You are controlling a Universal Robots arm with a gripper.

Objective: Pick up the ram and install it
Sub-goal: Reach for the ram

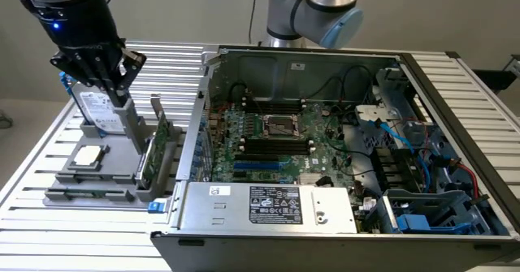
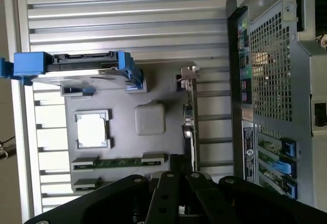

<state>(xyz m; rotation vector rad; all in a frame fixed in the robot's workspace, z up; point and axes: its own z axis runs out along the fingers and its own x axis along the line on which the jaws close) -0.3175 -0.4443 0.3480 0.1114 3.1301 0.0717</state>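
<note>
Pressed-together end effector (image 2: 176,175) hangs above the ram (image 2: 120,161), which lies untouched in a gray holder (image 2: 153,88).

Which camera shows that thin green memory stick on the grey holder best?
The wrist view: it looks down on the ram, so its green length shows along the grey holder. The exterior view catches the ram side-on, as a thin dark strip at that holder's edge.

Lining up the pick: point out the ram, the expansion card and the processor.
ram (image 2: 120,161): wrist view, middle of the green stick.
expansion card (image 1: 154,147): exterior view, upright board's face.
processor (image 2: 92,129): wrist view, centre of its silver lid.
</note>
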